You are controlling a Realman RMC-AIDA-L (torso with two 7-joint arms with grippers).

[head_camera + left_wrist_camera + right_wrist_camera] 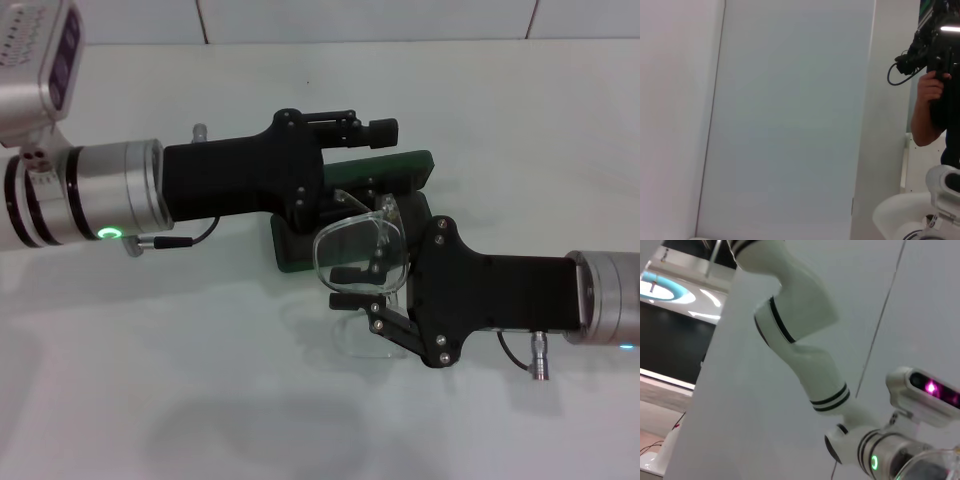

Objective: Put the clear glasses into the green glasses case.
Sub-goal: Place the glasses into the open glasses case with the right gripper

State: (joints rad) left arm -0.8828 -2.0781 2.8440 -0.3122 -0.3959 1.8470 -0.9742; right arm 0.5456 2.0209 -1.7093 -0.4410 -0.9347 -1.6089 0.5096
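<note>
Head view shows both arms reaching toward the middle of the white table (pixel 150 400), meeting over the green glasses case (pixel 405 170). The case lies open on the table; its lid is seen past the left hand, and the lower half shows as a dark green edge beneath and just beside that hand.

The left hand (pixel 365 130) comes in from the left, its black body lying across the case. Its fingers point toward the far side of the case and look spread, with nothing seen between them. A green ring light glows on the left arm's silver wrist section.

The right hand (pixel 355 290) comes in from the right. Its fingers are closed on the clear glasses (pixel 350 245), gripping the middle of the frame, between the two lenses. The glasses are held up off the table, just beside the near edge of the case and partly over it, with the lenses facing up toward the head camera. One thin clear arm of the glasses curves toward the left hand near the case lid.

Left wrist view takes in pale wall panels and, at one edge, a person's hand (pixel 931 86) holding black equipment and a white robot part below it.

Right wrist view looks across at the robot's white left arm (pixel 800 335), with a curve of one clear lens at the corner.
</note>
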